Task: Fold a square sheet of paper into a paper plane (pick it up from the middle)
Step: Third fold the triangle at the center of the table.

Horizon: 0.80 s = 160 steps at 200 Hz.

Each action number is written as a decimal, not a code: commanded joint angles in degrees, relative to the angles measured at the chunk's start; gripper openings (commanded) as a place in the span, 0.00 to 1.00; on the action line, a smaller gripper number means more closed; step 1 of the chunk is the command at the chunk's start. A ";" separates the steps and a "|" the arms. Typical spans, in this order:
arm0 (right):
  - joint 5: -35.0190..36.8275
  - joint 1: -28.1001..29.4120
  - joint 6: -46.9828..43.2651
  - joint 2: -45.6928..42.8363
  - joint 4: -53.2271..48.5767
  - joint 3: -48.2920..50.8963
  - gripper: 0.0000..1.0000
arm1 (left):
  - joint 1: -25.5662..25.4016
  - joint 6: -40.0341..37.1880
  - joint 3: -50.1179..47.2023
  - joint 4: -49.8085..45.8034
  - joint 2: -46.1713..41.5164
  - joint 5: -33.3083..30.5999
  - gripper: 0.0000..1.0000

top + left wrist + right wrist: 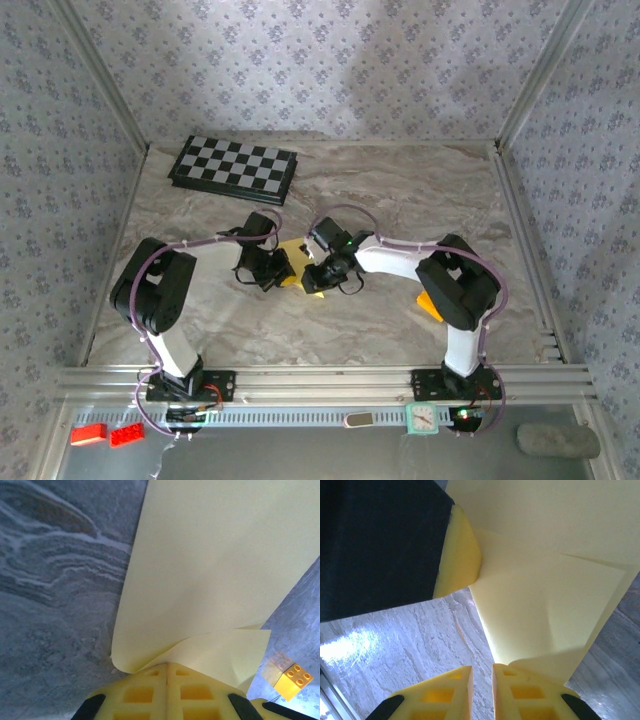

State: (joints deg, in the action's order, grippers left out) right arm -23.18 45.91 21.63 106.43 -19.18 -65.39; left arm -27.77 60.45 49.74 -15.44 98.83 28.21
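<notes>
the clenched left tool [167,665] is gripping the thin yellow square sheet of paper [215,555], its opposite edge touching the slightly parted right tool [482,668].

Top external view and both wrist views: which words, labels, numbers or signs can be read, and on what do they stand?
No text can be read in any view.
On the small clock at the front rail: dial marks too small to read.
On the square sheet of paper: nothing, it is blank.
On the checkerboard: squares, no letters or numbers visible.
</notes>
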 commanded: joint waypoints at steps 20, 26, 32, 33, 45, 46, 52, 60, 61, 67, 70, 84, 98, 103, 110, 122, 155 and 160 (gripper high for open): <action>0.27 0.23 0.43 2.14 -2.49 -2.37 0.19 | -0.07 -1.03 -0.96 -5.33 3.08 -4.74 0.05; 0.16 0.23 0.35 2.35 -2.63 -2.43 0.19 | -0.09 -1.05 -0.98 -5.22 3.12 -4.74 0.05; 0.22 0.23 0.35 2.46 -2.70 -2.44 0.19 | -0.09 -1.02 -1.03 -5.34 3.13 -4.73 0.05; 0.18 0.23 0.35 2.46 -2.70 -2.41 0.19 | -0.09 -1.03 -0.99 -5.32 3.13 -4.73 0.05; 0.23 0.21 0.26 2.68 -2.91 -2.44 0.19 | -0.09 -0.99 -1.09 -5.33 3.30 -4.74 0.05; 0.24 0.22 0.26 2.71 -2.90 -2.46 0.19 | -0.09 -0.97 -1.07 -5.36 3.30 -4.78 0.05; 0.36 0.18 0.26 2.73 -3.01 -2.45 0.19 | -0.09 -0.99 -1.21 -5.36 3.35 -4.83 0.05; 0.46 0.19 0.21 2.81 -3.11 -2.44 0.19 | -0.08 -0.94 -1.22 -5.35 3.46 -4.83 0.05; 0.48 0.21 0.19 2.81 -3.13 -2.45 0.19 | -0.09 -0.94 -1.22 -5.32 3.47 -4.83 0.05; 0.50 0.20 0.17 2.90 -3.30 -2.46 0.19 | -0.08 -0.95 -1.31 -5.38 3.56 -4.88 0.05; 0.50 0.13 0.17 2.90 -3.32 -2.47 0.19 | -0.09 -0.99 -1.23 -5.32 3.57 -4.91 0.05; 0.51 0.14 0.00 3.04 -3.62 -2.27 0.19 | -0.06 -0.95 -1.31 -5.54 3.81 -5.16 0.04; 0.59 0.06 -0.26 3.24 -4.17 -2.16 0.19 | -0.09 -0.87 -1.31 -5.56 3.94 -5.27 0.04; 0.58 0.06 -0.34 3.33 -4.37 -2.16 0.19 | -0.09 -0.86 -1.33 -5.65 4.07 -5.34 0.04; 0.67 -0.02 -0.52 3.51 -4.63 -2.27 0.19 | -0.09 -0.90 -1.40 -5.65 4.17 -5.44 0.04; 0.92 -0.03 -0.79 3.69 -5.06 -2.33 0.19 | -0.06 -0.77 -1.45 -5.73 4.27 -5.69 0.04; 1.81 -0.12 -1.32 3.77 -5.80 -2.44 0.18 | -0.09 -0.86 -1.56 -6.01 4.64 -6.12 0.04; 1.91 -0.19 -1.41 3.78 -5.91 -2.40 0.18 | -0.09 -0.90 -1.51 -6.06 4.62 -6.23 0.04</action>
State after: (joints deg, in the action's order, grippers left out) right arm -22.96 45.89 21.39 108.99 -21.52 -66.70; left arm -27.75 60.45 50.06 -15.68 99.44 28.67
